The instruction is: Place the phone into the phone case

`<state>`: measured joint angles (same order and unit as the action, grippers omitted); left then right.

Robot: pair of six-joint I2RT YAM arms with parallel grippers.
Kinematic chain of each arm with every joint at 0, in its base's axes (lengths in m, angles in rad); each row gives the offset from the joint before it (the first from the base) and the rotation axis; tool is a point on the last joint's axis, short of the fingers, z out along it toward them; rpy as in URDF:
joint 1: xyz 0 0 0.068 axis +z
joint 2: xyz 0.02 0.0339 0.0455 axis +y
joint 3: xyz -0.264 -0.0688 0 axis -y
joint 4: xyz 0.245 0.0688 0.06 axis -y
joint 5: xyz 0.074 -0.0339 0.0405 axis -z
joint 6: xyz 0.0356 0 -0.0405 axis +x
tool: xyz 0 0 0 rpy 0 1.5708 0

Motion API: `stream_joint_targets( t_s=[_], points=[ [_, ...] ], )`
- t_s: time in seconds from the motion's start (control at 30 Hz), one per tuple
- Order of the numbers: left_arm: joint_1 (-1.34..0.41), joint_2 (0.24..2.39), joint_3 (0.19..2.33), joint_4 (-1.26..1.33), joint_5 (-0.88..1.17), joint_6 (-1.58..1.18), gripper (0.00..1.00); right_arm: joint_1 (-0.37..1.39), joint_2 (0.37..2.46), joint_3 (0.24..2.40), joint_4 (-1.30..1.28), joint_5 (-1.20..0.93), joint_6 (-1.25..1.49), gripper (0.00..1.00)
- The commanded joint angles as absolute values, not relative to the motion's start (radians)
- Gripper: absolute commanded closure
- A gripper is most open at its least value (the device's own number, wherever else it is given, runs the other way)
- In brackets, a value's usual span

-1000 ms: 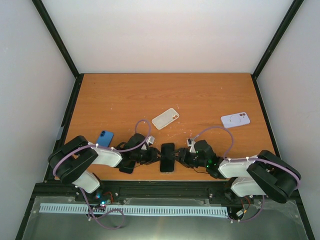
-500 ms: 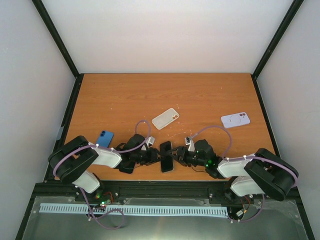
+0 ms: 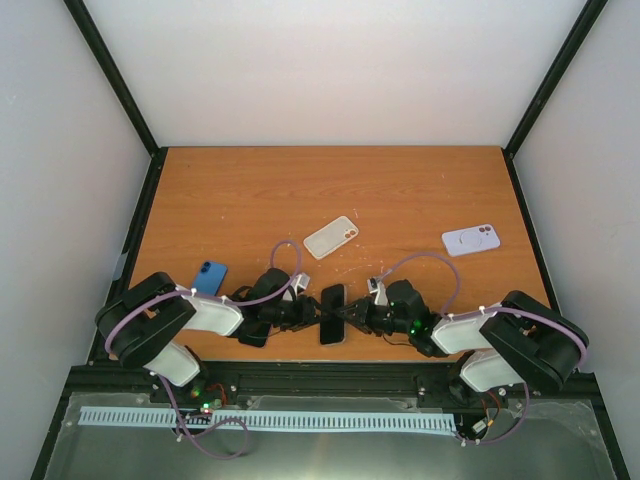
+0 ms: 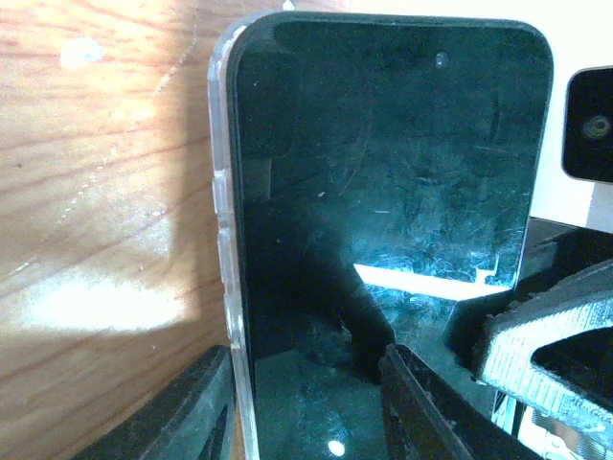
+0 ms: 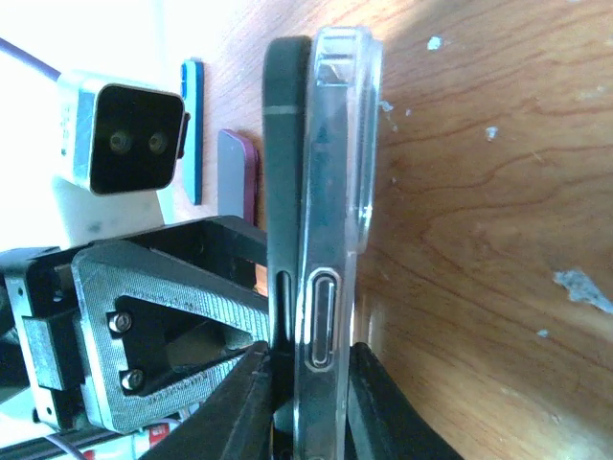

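Black phone [image 3: 334, 313] lies against the clear case [image 5: 337, 192] at the bench's [image 3: 300, 190] near edge, the right claw [image 5: 308, 374] clamped across both, apparently to press it home, while the left claw [image 4: 306, 388], jaws apart, braces the screen side.

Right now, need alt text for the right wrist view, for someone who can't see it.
A dark phone and a clear case, seen edge-on and lying against each other, sit clamped between the two fingers of the right pincer over a wooden table. To the left are the other arm's camera and, farther off, a blue phone.
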<state>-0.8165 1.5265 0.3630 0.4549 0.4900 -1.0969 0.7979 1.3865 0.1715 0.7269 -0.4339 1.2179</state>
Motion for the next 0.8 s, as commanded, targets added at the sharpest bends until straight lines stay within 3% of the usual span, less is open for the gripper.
stream_joint_targets(
  t_s=[0.0, 0.2, 0.27, 0.33, 0.4, 0.6, 0.77],
  points=[
    [-0.828, 1.513, 0.358, 0.444, 0.474, -1.089, 0.58, 0.809, 1.358, 0.187, 0.776, -0.446, 1.195, 0.85],
    [-0.827, 1.52, 0.366, 0.425, 0.467, -1.088, 0.57, 0.81, 1.337, 0.209, 0.666, -0.416, 1.163, 0.91],
    [-0.828, 1.525, 0.368, 0.421, 0.467, -1.086, 0.58, 0.81, 1.324, 0.221, 0.621, -0.406, 1.147, 0.86],
    [-0.828, 1.529, 0.368, 0.421, 0.466, -1.087, 0.58, 0.81, 1.311, 0.236, 0.569, -0.392, 1.13, 0.75],
    [-0.828, 1.528, 0.368, 0.419, 0.465, -1.088, 0.58, 0.81, 1.299, 0.249, 0.523, -0.376, 1.111, 0.73],
    [-0.827, 1.496, 0.362, 0.411, 0.457, -1.106, 0.58, 0.81, 1.266, 0.255, 0.467, -0.345, 1.081, 0.92],
    [-0.81, 1.382, 0.319, 0.42, 0.462, -1.146, 0.48, 0.81, 1.178, 0.243, 0.438, -0.322, 1.063, 0.95]
  ],
)
